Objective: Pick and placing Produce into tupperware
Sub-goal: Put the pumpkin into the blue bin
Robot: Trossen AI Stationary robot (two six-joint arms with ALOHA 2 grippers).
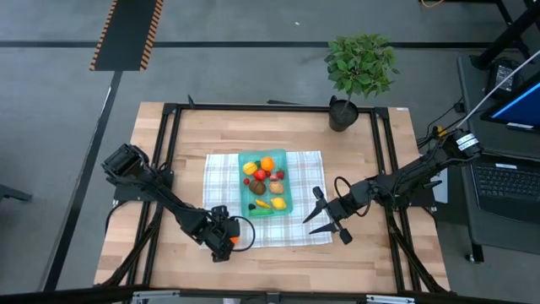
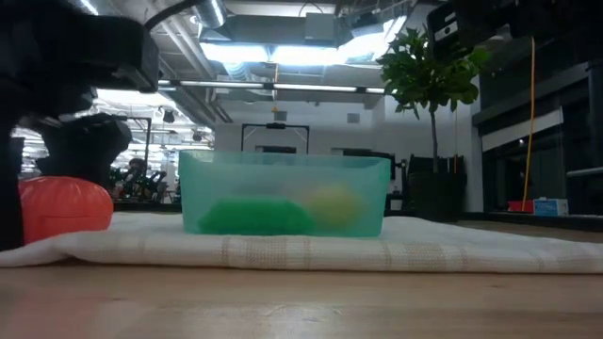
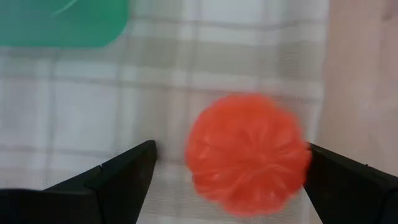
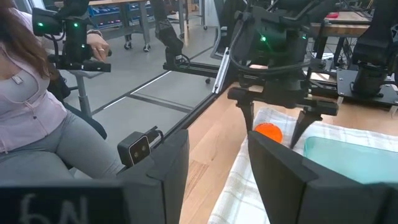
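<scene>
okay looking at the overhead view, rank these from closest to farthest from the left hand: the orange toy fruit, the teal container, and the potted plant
1. Orange toy fruit: on the cloth's near corner, right between the open fingers of the left hand.
2. Teal container: mid-cloth, up and to the right of that hand.
3. Potted plant: at the table's far edge, well beyond the container.

The high view looks straight down on the checked cloth, the low view skims level across it, and only the left wrist view faces it closely.
</scene>
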